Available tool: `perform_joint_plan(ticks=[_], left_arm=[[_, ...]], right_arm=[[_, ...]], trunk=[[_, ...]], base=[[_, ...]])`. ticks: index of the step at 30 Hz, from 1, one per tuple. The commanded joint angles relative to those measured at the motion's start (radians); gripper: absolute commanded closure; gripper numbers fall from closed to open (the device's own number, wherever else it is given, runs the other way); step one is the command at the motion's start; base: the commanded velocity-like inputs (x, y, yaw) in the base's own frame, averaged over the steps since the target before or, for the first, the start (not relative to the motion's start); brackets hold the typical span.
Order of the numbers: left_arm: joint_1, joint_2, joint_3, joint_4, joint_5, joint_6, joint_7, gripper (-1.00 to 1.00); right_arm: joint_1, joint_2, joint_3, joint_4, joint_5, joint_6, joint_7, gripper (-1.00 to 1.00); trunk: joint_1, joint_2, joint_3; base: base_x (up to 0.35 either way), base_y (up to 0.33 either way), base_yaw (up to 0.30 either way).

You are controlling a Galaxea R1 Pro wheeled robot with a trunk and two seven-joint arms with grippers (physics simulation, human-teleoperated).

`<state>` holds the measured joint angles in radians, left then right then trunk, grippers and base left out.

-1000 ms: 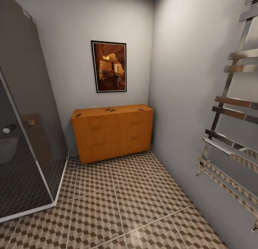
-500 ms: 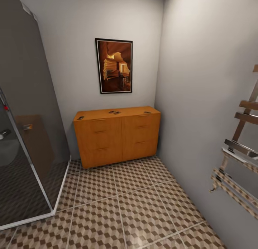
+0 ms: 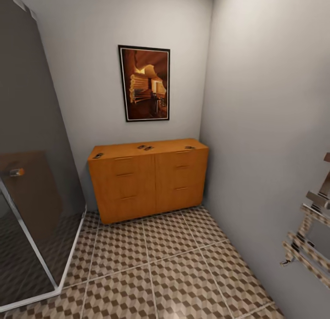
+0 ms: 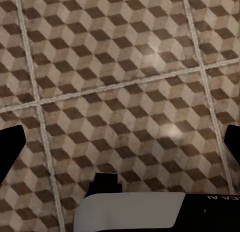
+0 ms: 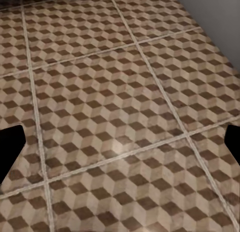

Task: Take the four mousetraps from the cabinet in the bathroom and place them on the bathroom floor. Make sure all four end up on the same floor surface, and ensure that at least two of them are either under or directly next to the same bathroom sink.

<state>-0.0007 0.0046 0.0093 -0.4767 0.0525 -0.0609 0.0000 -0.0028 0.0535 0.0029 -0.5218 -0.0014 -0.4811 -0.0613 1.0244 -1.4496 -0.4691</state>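
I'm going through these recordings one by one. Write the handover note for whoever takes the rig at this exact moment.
Left claw: open, empty, over the bathroom floor.
Right claw: open, empty, also over the tiles.
Cabinet: straight ahead against the back wall, drawers shut. Small dark things lie on its top, likely the mousetraps: one near the left end, two together mid-top, one near the right end. Too small to confirm.
Done: nothing picked up; no trap on the floor.
Left: drive up to the cabinet, collect all four, set them on the tiles, at least two by the sink.
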Motion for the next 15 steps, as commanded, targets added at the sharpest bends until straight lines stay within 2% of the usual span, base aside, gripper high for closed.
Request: perform_joint_plan(ticks=[1,11,15], left_arm=[[0.0,0.0,0.0,0.0,0.006,-0.002,0.0,-1.0],[0.0,0.0,0.0,0.0,0.006,-0.002,0.0,-1.0],[0.0,0.0,0.0,0.0,0.005,-0.002,0.0,-1.0]], right_arm=[[0.0,0.0,0.0,0.0,0.0,-0.002,-0.004,-1.0],[0.0,0.0,0.0,0.0,0.0,-0.001,-0.005,-1.0],[0.0,-0.001,0.0,0.0,0.0,-0.001,-0.005,-1.0]], trunk=[[0.001,0.0,-0.001],[0.001,0.0,-0.001],[0.001,0.0,-0.001]], base=[[0.305,0.0,0.0],[0.295,0.0,0.0],[0.161,0.0,0.0]])
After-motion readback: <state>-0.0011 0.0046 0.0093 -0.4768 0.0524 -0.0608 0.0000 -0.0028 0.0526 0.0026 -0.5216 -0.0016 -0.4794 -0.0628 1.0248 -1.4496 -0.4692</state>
